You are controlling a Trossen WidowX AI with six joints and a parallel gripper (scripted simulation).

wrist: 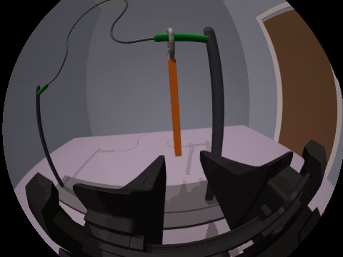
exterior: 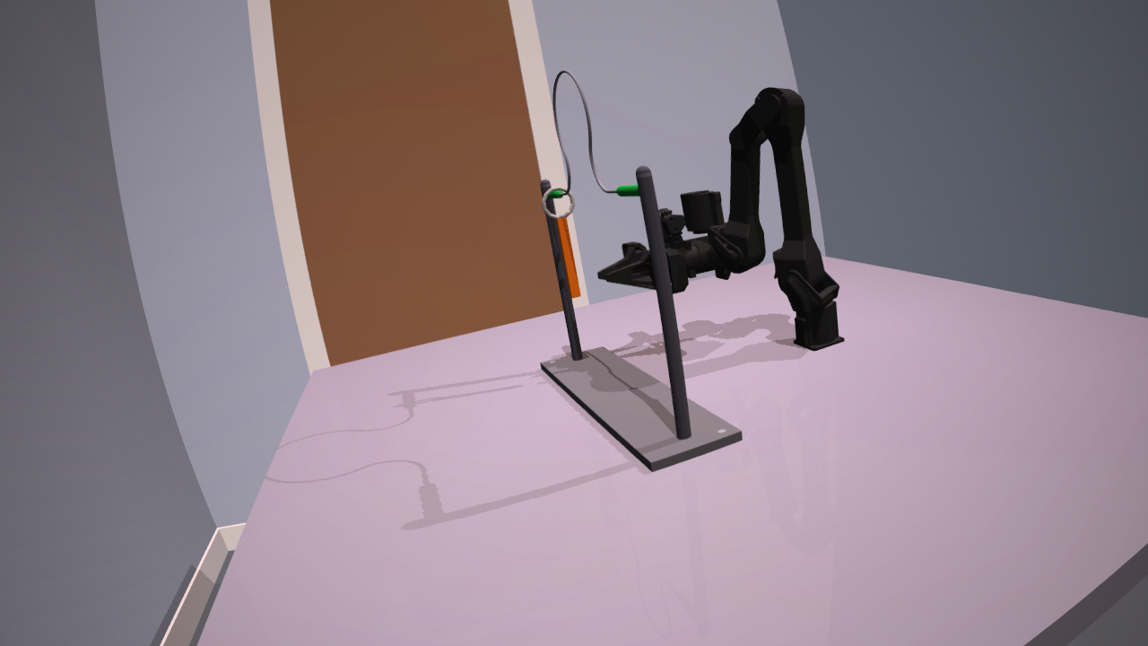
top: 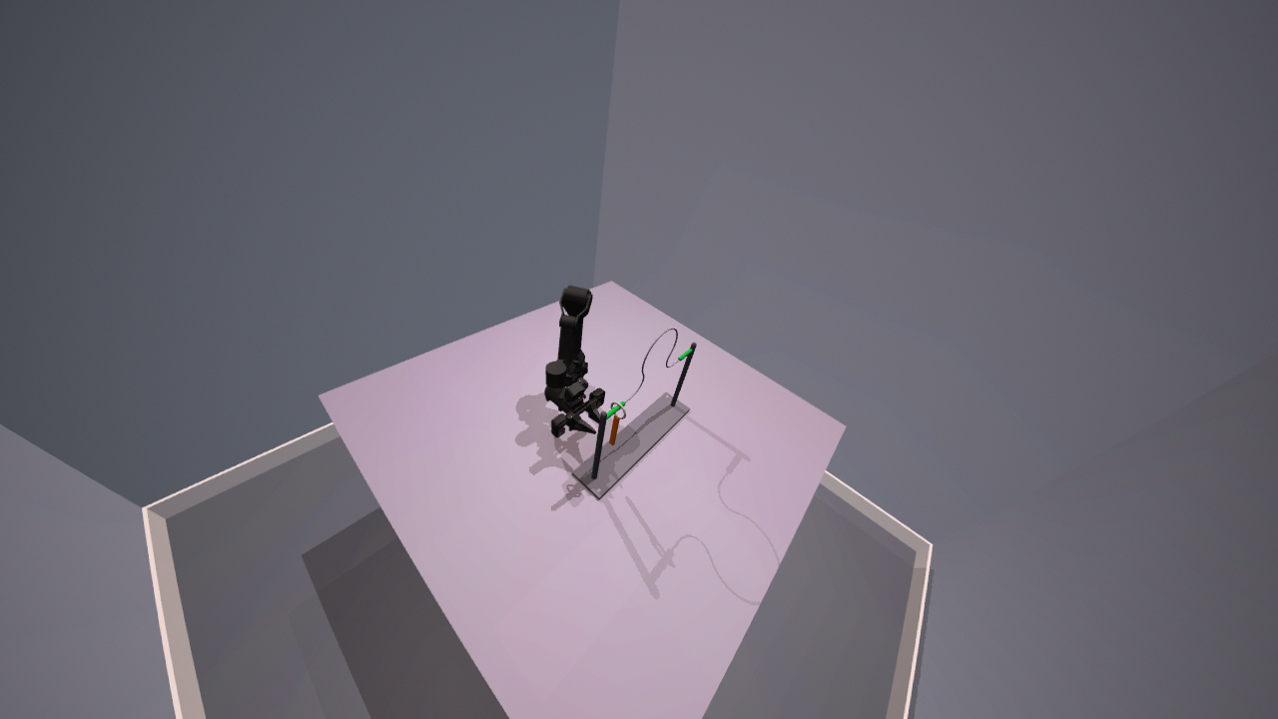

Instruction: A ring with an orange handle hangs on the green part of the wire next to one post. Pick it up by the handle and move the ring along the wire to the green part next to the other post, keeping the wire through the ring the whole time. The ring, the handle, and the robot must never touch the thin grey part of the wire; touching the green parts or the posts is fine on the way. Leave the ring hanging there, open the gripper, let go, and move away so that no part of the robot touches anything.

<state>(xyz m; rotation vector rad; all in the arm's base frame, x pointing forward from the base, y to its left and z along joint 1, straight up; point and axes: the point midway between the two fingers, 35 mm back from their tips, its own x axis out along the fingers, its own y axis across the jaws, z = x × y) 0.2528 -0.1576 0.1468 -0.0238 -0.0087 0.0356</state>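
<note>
The ring [exterior: 559,217] [wrist: 171,46] hangs on the green part [top: 613,411] [wrist: 193,38] beside its post [top: 598,451] [wrist: 218,96], with the wire through it. Its orange handle [top: 614,429] [exterior: 569,258] [wrist: 174,107] hangs down, nearly upright. My gripper [top: 596,424] [exterior: 600,276] [wrist: 182,157] is open and empty, pointing at the handle from the arm's side. In the wrist view the handle's lower end shows just above the gap between the fingertips. The other green part [top: 685,355] [exterior: 627,191] [wrist: 42,89] is at the far post [top: 682,379] [exterior: 667,321] [wrist: 40,121].
The thin grey wire [exterior: 589,132] [wrist: 67,46] rises in a tall curve between the green parts, above the gripper's height. Both posts stand on a grey base plate [top: 647,433] [exterior: 610,409]. The ring's post is close to the right finger's line in the wrist view.
</note>
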